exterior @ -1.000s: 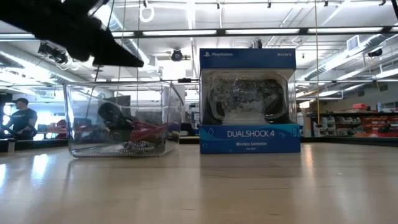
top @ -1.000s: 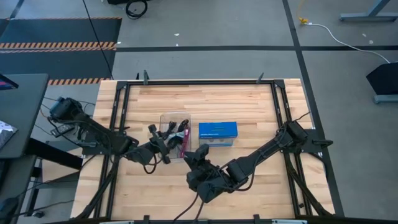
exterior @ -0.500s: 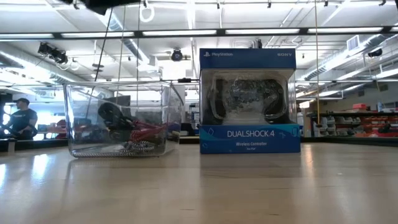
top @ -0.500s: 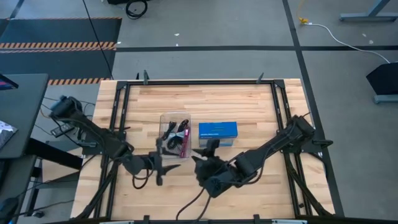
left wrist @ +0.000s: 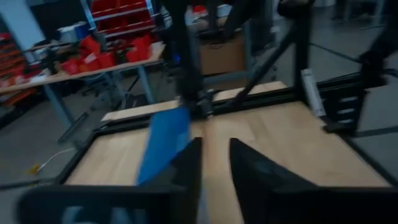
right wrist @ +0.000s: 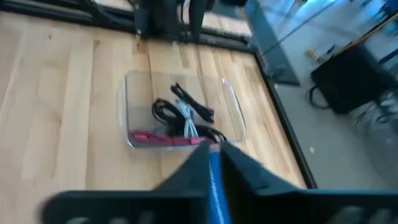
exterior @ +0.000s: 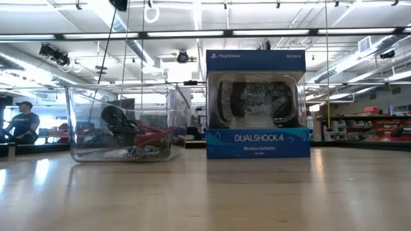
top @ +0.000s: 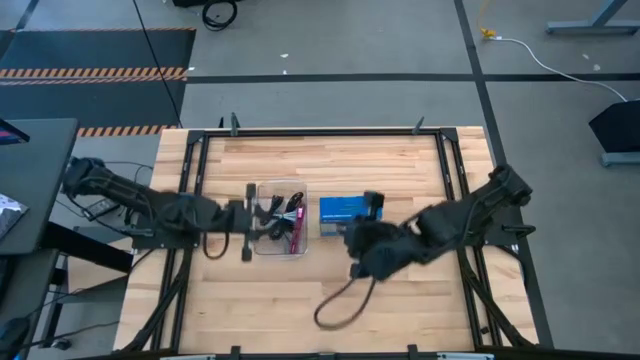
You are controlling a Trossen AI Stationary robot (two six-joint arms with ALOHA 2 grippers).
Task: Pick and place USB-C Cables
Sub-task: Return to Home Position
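Observation:
The USB-C cables (top: 284, 215) lie bundled in the clear plastic tray (top: 262, 190). In the right wrist view I can tell black (right wrist: 165, 112), pale (right wrist: 186, 123) and maroon-pink (right wrist: 154, 137) ones; the low view shows black and red loops (exterior: 131, 135) on the tray floor. My left gripper (top: 250, 214) hovers beside the tray's left edge, its fingers (left wrist: 186, 168) a narrow gap apart, empty. My right gripper (top: 364, 222) hangs above the blue box (top: 345, 208), also with a narrow gap (right wrist: 214, 155), holding nothing.
The blue DualShock box (exterior: 257, 102) stands upright just right of the tray (exterior: 122, 122). Black frame rails (top: 200, 180) run along the table's left, right and far edges. Bare wood (top: 300, 300) lies toward the near edge. A person (exterior: 24, 122) sits far behind the table.
My left gripper swung out toward the near edge, then back toward the far edge beside the tray's left side, rising out of the low view. My right gripper travelled from the table's near middle toward the right and far side, ending above the blue box. The cables stayed put.

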